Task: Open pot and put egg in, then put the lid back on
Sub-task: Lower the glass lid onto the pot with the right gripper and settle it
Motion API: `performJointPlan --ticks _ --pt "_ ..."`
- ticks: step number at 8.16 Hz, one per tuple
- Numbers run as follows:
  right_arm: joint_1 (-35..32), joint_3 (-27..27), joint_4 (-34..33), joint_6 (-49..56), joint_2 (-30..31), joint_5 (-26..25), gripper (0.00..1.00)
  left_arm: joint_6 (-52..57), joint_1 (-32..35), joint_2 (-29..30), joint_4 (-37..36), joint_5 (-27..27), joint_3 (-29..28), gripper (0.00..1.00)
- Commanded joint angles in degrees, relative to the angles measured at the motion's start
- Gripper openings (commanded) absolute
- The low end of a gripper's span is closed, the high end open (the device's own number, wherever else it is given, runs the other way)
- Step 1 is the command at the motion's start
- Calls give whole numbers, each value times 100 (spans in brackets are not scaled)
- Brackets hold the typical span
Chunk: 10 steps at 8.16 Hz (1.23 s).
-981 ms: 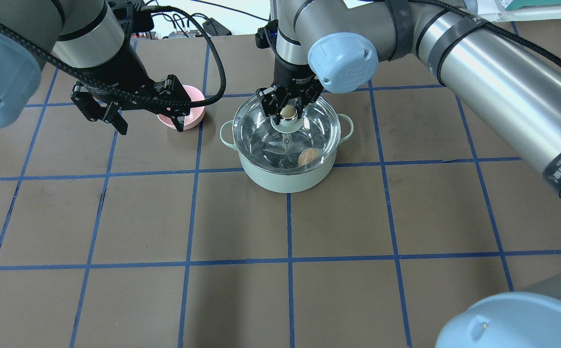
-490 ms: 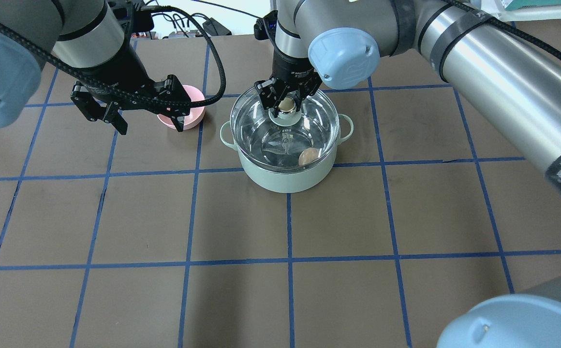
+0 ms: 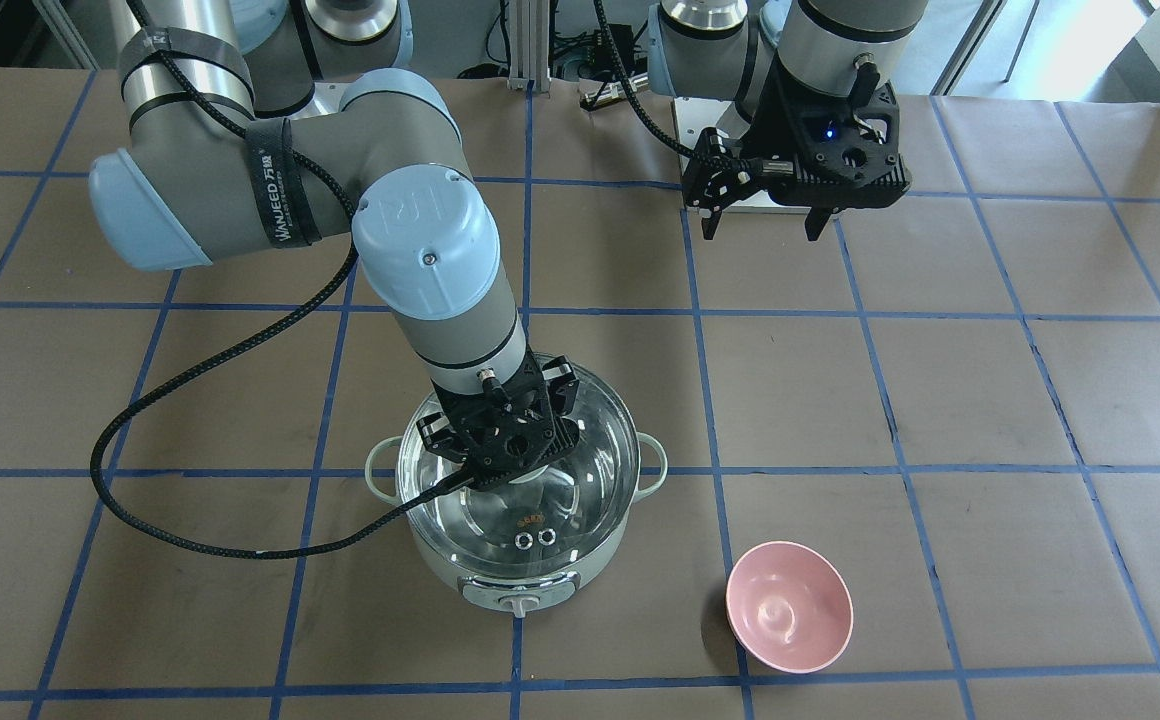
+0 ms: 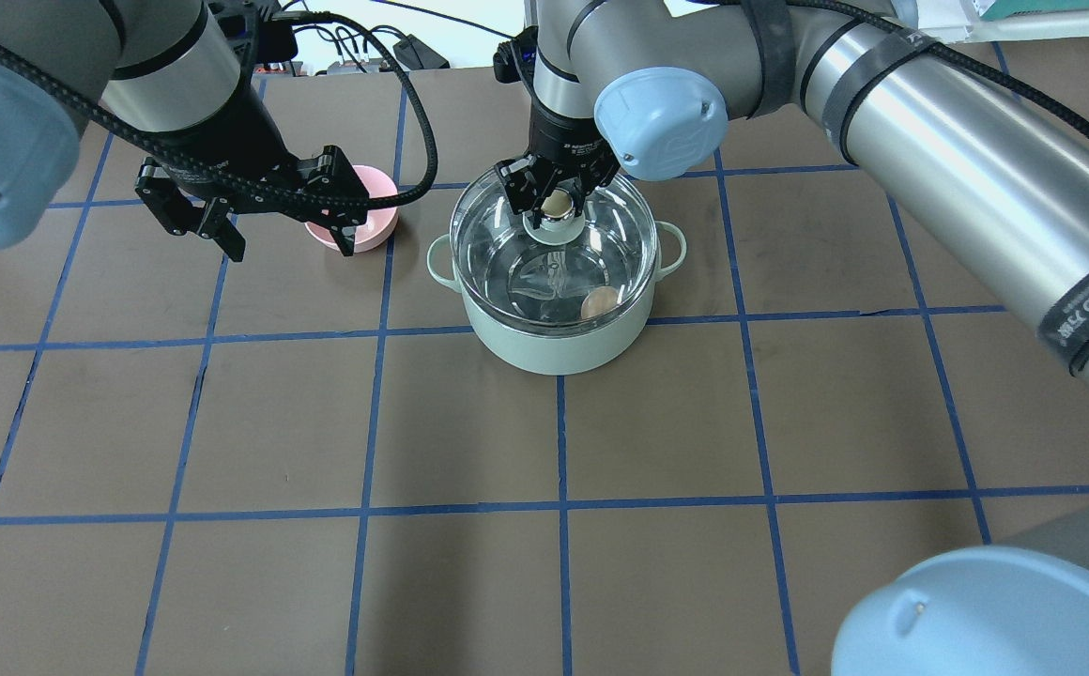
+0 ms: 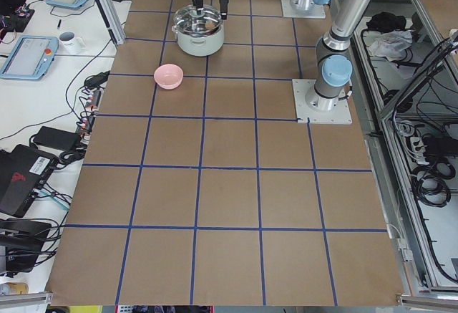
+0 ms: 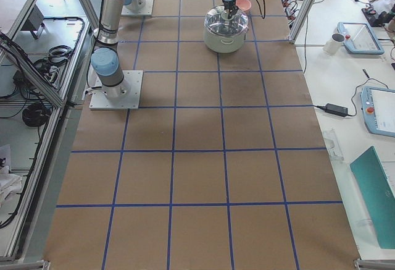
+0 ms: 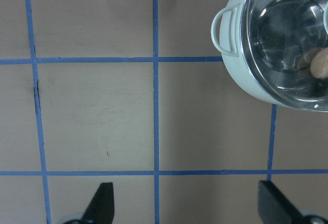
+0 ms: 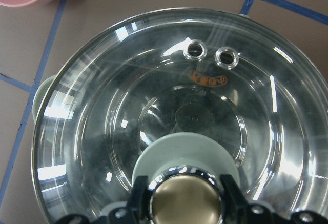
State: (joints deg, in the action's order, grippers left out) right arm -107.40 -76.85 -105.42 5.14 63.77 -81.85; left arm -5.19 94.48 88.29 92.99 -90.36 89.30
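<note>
Lid (image 4: 507, 258) shifts slightly right since half second ago, now lines up square over pot (image 4: 554, 349) rim; seated or just above, cannot tell. Right claw (image 4: 556, 203) pinches tan knob (image 4: 559, 207) of lid from above. Egg (image 4: 599, 303) lies inside pot, visible through glass, close to wall. Left claw (image 4: 291, 246) spread wide, hovers high above desk (image 4: 225, 422), well away from pink bowl (image 4: 380, 202), apart from pot.

Right gripper (image 4: 556, 202) points straight down, clamped on the lid (image 4: 505, 255); left gripper (image 4: 289, 244) hangs wide open.
</note>
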Motion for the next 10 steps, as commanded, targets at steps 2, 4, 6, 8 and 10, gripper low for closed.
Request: performJointPlan --ticks 2,4,6,8,10 --pt "0 -6 4 58 -13 -138 0 0 0 -5 0 -34 0 100" --pt "0 -6 -13 31 -66 -138 0 0 0 3 9 -34 0 100" --pt "0 -6 -31 14 -66 -129 0 0 0 -5 0 -43 0 100" --pt "0 -6 -66 -3 -66 -94 0 0 0 -5 9 -43 0 100" --pt "0 -6 4 -74 -5 -50 0 0 0 -5 9 -43 0 100"
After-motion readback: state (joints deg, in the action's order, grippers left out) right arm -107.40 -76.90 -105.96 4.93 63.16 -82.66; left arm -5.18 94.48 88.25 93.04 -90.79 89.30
